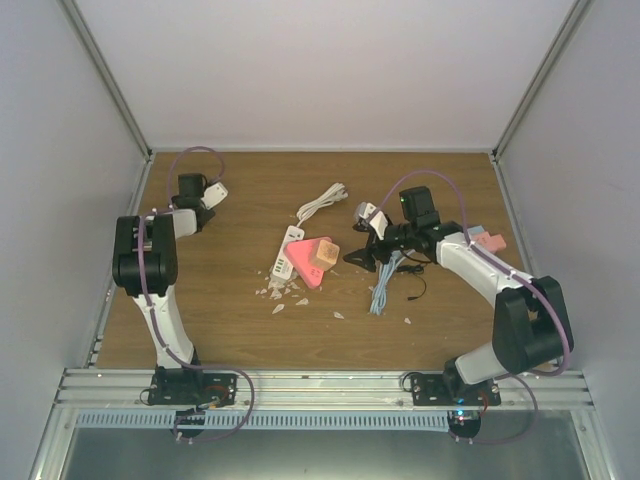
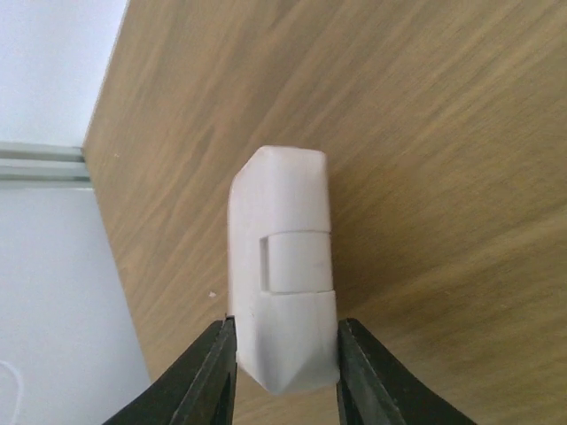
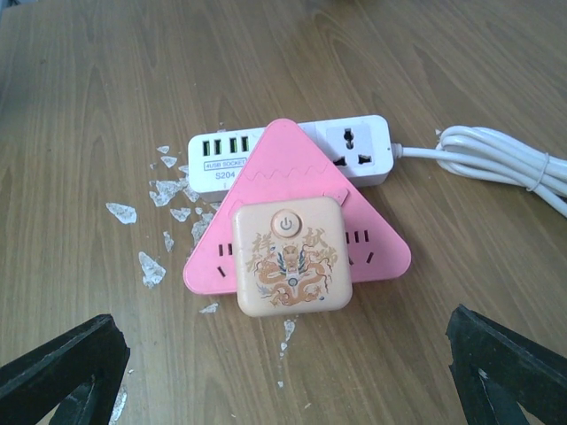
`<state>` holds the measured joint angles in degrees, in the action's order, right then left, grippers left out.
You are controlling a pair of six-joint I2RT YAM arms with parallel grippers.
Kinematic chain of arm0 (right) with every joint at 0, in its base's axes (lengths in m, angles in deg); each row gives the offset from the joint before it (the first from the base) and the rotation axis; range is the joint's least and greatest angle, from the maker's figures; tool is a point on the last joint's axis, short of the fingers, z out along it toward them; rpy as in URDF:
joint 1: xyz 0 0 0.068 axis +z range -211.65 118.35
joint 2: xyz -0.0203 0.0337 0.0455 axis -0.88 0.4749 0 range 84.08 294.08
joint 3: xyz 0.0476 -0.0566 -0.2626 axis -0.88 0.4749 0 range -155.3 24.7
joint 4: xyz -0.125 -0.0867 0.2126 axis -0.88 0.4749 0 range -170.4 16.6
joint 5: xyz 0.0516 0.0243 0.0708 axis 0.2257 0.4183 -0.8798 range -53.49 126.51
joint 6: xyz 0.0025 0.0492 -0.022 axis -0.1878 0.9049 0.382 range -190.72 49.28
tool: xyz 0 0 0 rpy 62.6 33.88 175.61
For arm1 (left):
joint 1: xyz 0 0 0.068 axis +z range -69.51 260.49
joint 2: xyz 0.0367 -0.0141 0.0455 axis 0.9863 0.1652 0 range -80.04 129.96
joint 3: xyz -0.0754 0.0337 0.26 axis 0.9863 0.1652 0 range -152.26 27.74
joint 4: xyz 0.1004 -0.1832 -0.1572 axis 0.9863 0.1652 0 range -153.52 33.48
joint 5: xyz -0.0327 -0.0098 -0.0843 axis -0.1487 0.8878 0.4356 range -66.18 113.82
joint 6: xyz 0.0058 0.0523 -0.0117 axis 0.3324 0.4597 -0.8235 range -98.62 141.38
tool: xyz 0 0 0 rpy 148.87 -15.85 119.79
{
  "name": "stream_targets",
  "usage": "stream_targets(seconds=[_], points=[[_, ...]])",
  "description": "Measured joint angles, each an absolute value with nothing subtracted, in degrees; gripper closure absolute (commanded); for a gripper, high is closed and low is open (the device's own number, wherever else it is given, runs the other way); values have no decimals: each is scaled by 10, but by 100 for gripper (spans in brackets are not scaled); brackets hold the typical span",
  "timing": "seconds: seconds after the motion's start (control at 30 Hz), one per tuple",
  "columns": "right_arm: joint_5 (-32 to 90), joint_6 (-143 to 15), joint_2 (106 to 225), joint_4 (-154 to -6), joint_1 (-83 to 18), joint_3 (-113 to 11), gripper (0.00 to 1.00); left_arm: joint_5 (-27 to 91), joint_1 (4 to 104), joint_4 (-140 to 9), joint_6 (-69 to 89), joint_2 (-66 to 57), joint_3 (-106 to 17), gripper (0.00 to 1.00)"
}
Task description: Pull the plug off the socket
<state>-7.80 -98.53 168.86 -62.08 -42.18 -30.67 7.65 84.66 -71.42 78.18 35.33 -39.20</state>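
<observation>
White plug (image 2: 283,274), blocky with rounded corners and a recessed rectangular panel, left gripper (image 2: 285,341) jaws clamped on its sides, right gripper (image 3: 282,332) jaws wide apart near the pink triangular socket (image 3: 292,159)

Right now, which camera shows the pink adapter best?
Right wrist: the pink adapter fills the centre, slots visible, over the white power strip. Top view shows the pink adapter small and blurry. Left wrist shows only a white plug.

Wood table (image 1: 240,340), white pwr strip (image 3: 359,146) w/ coiled cord (image 3: 496,158), scattered clear shards (image 3: 151,268), lt-blue cable bundle (image 1: 383,287)
</observation>
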Motion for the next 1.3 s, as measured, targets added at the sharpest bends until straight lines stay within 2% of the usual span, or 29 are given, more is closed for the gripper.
stream_targets(seconds=[0.1,0.27,0.5,0.93,1.2,1.3], points=[[-68,-985,1689,-623,-414,-304,0,96,847,-687,765,353,-392,57],[-50,-983,1692,-635,-406,-301,0,129,847,-643,741,346,-398,37],[-25,-978,1693,-652,-393,-291,0,205,847,-547,708,298,-399,23],[3,-991,1737,-669,-356,-289,0,470,798,-365,647,188,-416,17],[23,-1021,1775,-668,-323,-308,0,596,720,-320,588,177,-416,16],[27,-1025,1793,-667,-318,-324,2,621,701,-320,561,178,-416,13]])
